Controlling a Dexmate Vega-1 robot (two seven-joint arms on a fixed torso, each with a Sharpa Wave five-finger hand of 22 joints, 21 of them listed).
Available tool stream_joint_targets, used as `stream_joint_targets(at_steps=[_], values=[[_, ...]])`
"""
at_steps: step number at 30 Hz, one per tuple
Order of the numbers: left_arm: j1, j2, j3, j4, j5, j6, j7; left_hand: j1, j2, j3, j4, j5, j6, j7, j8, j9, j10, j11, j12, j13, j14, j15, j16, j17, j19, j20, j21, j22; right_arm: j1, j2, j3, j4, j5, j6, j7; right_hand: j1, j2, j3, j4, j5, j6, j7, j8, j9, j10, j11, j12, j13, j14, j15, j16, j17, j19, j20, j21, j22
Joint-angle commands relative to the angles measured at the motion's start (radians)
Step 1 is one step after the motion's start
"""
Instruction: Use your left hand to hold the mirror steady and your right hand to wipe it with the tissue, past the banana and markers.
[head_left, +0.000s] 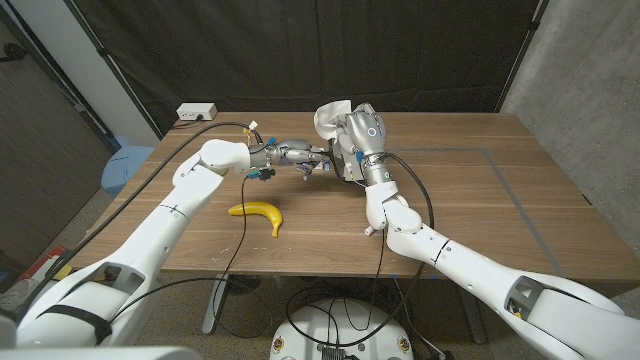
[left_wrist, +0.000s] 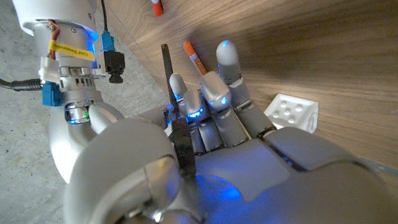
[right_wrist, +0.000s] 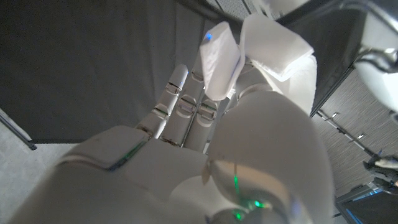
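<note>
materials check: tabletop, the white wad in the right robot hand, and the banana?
Tabletop: wood or wood veneer by the look, brown grain lines, matte with a soft sheen.
Tissue in the right robot hand: thin paper, matte white, soft creased folds.
Banana: smooth yellow skin; real or plastic can't be told.

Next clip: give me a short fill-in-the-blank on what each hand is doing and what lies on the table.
1. The right hand holds a white ____ raised above the table.
2. The yellow fruit lying near the table's front edge, by the left arm, is a ____.
3. The left hand grips the thin dark ____, which stands on edge between the two hands.
4. In the left wrist view, the small white block lies on the ____.

Missing words: tissue; banana; mirror; table
</note>
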Motion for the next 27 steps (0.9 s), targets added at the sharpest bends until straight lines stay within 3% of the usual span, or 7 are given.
stream_joint_targets(at_steps=[1, 11, 27], values=[[0.008, 0.008, -0.01, -0.014, -0.008, -0.002, 0.001, 0.001, 0.004, 0.008, -0.004, 0.003, 0.0, 0.002, 0.004, -0.002, -0.026, -0.029, 0.003, 0.002, -0.003, -0.002, 0.004, 0.001, -0.006, -0.127, 0.009, 0.0, 0.039, 0.017, -0.013, 0.08, 0.009, -0.011, 0.062, -0.01, -0.002, 0.008, 0.003, 0.003, 0.048, 0.038, -0.002, 0.005, 0.001, -0.005, -0.007, 0.004, 0.004, -0.09, -0.007, 0.004, -0.005, -0.039, 0.006, -0.001], [0.04, 0.024, -0.04, -0.049, -0.022, -0.002, 0.028, 0.0, 0.004, 0.01, -0.003, 0.002, 0.001, 0.004, 0.007, -0.005, -0.026, -0.033, 0.003, 0.002, -0.004, -0.002, 0.004, 0.001, -0.008, -0.127, 0.015, -0.004, 0.028, 0.006, -0.001, 0.079, 0.018, -0.027, 0.073, -0.009, -0.004, 0.012, 0.001, 0.001, 0.051, 0.041, -0.006, 0.007, 0.002, 0.01, -0.01, 0.009, 0.002, -0.09, -0.012, 0.01, 0.002, -0.04, 0.021, -0.004], [0.045, -0.02, -0.06, -0.03, -0.026, -0.009, 0.118, -0.002, 0.003, 0.015, -0.003, 0.0, -0.001, 0.003, 0.013, -0.011, -0.027, -0.035, 0.002, 0.002, -0.003, -0.002, 0.005, 0.001, -0.011, -0.127, 0.027, -0.011, -0.073, -0.094, -0.014, -0.128, 0.002, 0.031, 0.052, -0.011, -0.008, 0.019, 0.001, -0.002, 0.059, 0.037, -0.009, 0.008, 0.005, 0.005, -0.015, 0.017, 0.001, -0.09, -0.021, 0.018, -0.012, -0.038, 0.035, -0.011]])
